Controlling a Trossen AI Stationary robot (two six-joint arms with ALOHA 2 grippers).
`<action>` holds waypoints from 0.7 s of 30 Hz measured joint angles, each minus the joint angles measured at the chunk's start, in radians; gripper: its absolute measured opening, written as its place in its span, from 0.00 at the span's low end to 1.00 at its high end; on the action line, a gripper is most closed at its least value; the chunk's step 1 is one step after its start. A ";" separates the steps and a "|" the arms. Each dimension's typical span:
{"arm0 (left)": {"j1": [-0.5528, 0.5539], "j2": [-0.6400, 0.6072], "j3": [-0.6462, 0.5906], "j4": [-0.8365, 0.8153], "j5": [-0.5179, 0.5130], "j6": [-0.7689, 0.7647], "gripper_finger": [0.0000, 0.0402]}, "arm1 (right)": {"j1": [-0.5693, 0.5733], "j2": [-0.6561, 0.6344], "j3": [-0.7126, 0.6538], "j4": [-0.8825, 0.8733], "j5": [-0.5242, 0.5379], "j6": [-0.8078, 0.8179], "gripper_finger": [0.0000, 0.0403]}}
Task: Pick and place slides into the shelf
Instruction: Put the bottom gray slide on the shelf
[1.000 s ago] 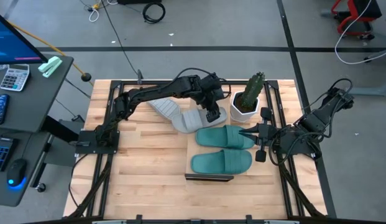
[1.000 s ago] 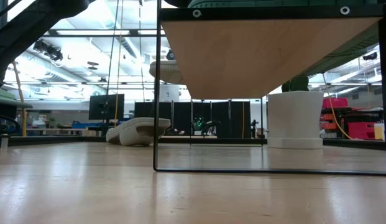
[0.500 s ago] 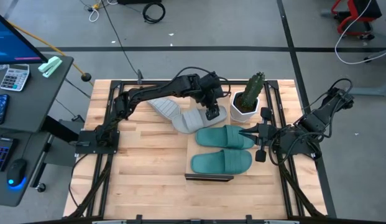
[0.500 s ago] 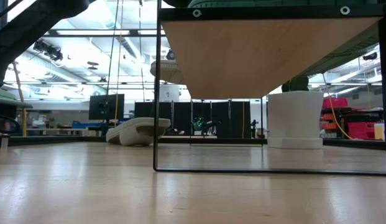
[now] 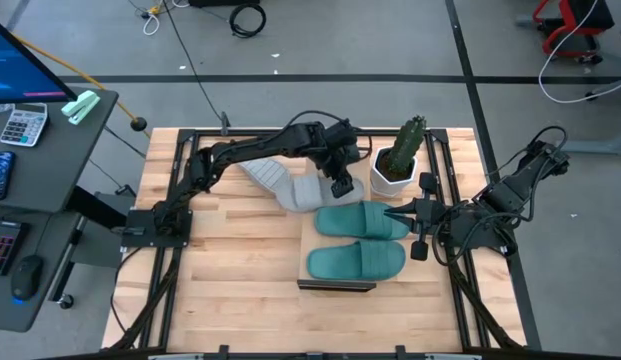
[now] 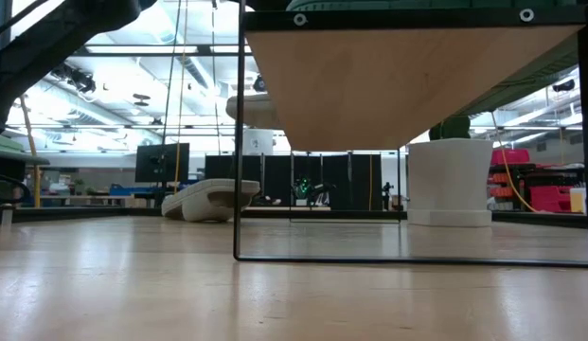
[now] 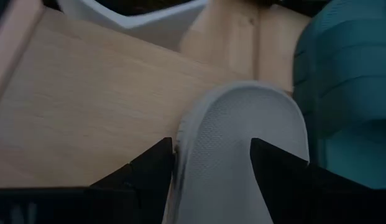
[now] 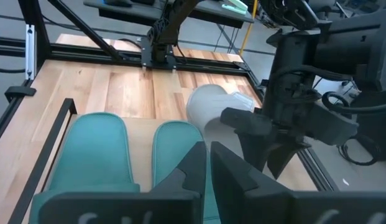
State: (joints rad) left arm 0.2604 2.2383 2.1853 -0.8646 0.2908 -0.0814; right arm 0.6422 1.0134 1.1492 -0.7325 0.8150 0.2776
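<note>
Grey slide (image 7: 242, 155) under my left gripper (image 5: 341, 186): toe end cut off by left wrist view's edge, strap hidden. Can't tell contact between fingers (image 7: 149, 171) and slide. Shelf (image 6: 407, 80) top surface hidden in low view; teal slides (image 5: 362, 220) there partly seen.

Two slides (image 5: 358, 240) lie side by side on the shelf (image 5: 312, 240), a potted cactus (image 5: 398, 160) behind them.

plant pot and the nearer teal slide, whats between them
In the high view, the right gripper's fingertips lie between the white plant pot and the teal slide.
</note>
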 joint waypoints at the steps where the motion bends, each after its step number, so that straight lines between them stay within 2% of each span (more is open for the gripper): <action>1: 0.000 0.000 0.000 -0.001 0.012 -0.011 0.55 | 0.000 0.000 0.000 0.000 0.000 -0.001 0.07; 12: -0.006 0.000 0.000 -0.001 0.066 -0.066 0.54 | 0.000 0.000 0.000 0.000 0.000 -0.006 0.07; 21: -0.006 0.000 0.000 0.000 0.071 -0.092 0.54 | 0.000 0.000 0.000 0.000 0.000 -0.009 0.07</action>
State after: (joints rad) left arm 0.2543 2.2383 2.1853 -0.8642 0.3616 -0.1730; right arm 0.6426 1.0138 1.1492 -0.7324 0.8146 0.2687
